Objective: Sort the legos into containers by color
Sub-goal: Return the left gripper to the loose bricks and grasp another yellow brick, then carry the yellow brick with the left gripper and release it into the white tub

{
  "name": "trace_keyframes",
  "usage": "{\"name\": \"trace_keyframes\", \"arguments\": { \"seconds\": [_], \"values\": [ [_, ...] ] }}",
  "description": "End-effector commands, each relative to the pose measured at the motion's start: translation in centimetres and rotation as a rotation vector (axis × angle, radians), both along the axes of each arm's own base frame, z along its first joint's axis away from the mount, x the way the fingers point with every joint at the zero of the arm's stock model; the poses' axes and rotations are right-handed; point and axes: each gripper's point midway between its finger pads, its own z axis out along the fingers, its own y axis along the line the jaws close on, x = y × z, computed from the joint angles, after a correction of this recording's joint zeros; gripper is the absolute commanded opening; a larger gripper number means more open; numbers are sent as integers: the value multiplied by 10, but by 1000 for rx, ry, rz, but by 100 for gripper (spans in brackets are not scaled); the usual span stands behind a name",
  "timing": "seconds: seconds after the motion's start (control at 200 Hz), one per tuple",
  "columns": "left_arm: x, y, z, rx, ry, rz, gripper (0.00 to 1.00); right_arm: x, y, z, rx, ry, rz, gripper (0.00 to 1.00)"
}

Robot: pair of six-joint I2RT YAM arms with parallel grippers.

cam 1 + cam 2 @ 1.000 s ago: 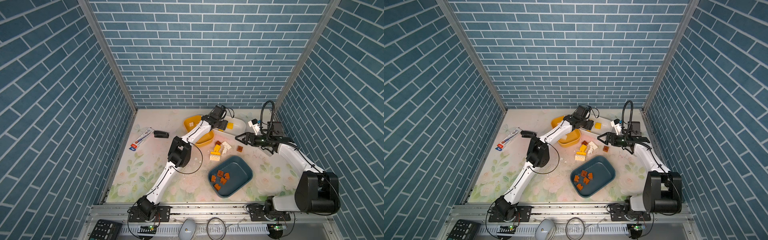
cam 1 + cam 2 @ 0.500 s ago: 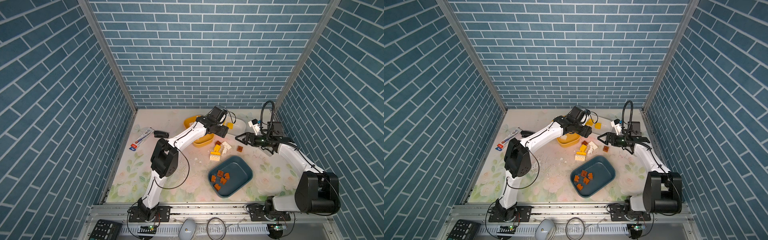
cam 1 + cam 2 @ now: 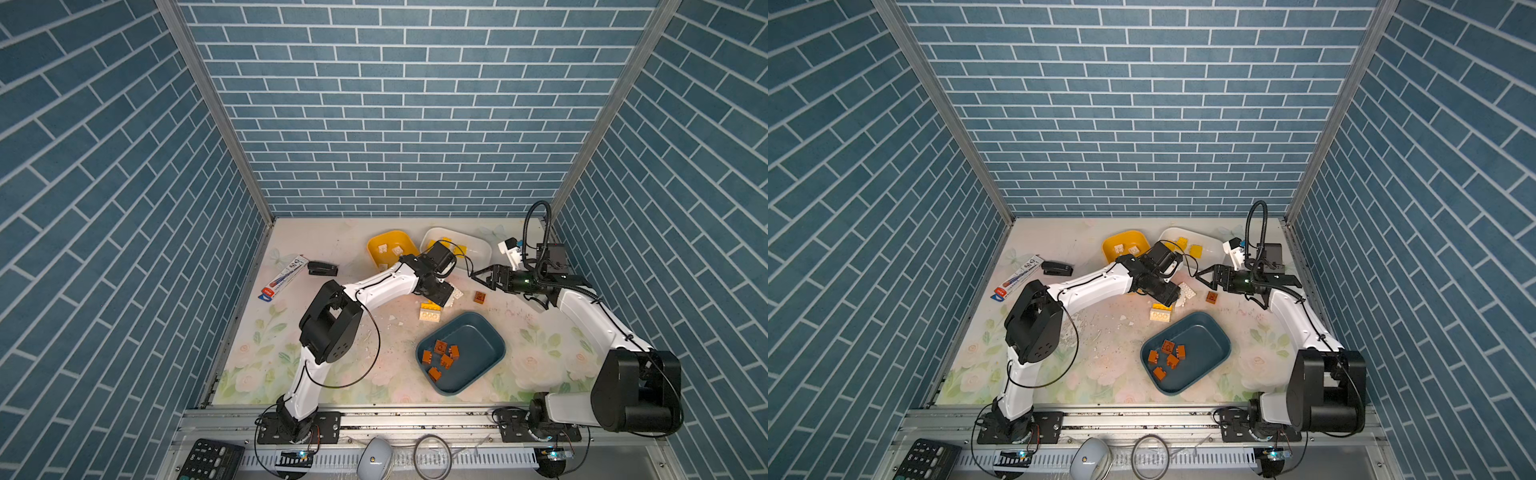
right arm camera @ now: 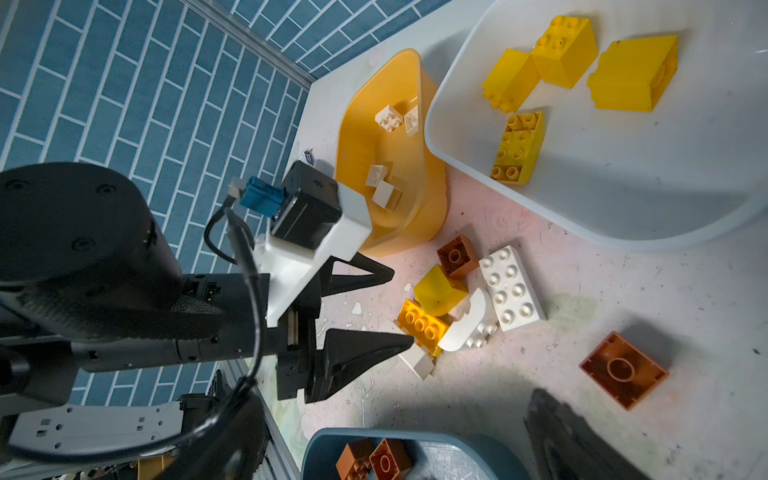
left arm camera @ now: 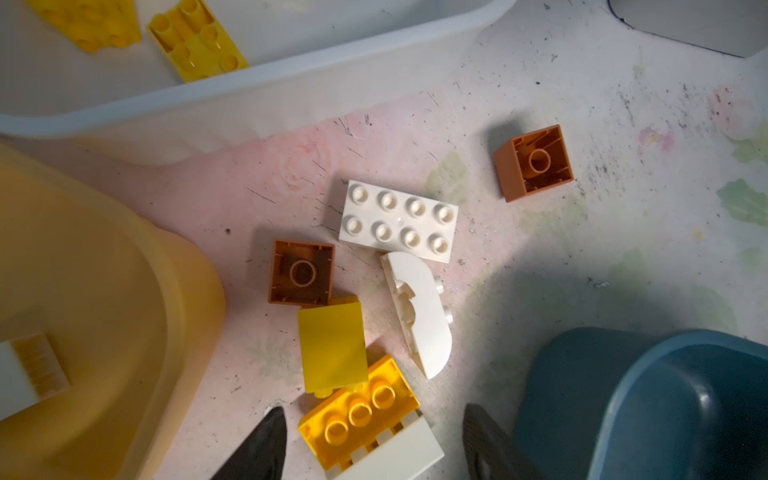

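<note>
The left gripper (image 5: 372, 417) hovers with its jaws apart, straddling the yellow studded brick (image 5: 359, 409) among the loose legos (image 5: 399, 220) lying just in front of the white tub (image 3: 478, 251), toward the tabletop's back edge. A good grasp, I judge, closes squarely on that brick's side walls and lifts straight up (a white brick (image 5: 395, 457) sits against it and may cling). The right gripper (image 3: 476, 277) hangs with its jaws wide apart beside a lone brown brick (image 3: 480, 297).
</note>
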Motion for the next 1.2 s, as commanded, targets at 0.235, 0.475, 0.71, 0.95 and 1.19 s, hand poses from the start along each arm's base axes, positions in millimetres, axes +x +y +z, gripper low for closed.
{"name": "trace_keyframes", "arguments": {
  "seconds": [0.235, 0.475, 0.71, 0.95, 1.19],
  "values": [
    [18, 1, -38, 67, 12, 15, 62, -8, -3, 0, -27, -14, 9, 98],
    [19, 3, -54, 94, 26, 20, 55, -8, -3, -3, -29, -3, 8, 99],
    [24, 4, -55, 106, 20, 25, 39, -6, -3, -2, -31, -4, 6, 98],
    [18, 6, -24, 68, 22, 17, 32, -6, -4, 1, -35, -11, 6, 98],
    [35, -13, 24, -28, -34, 5, 31, 0, -3, 5, -24, -24, 5, 98]
  ]
}}
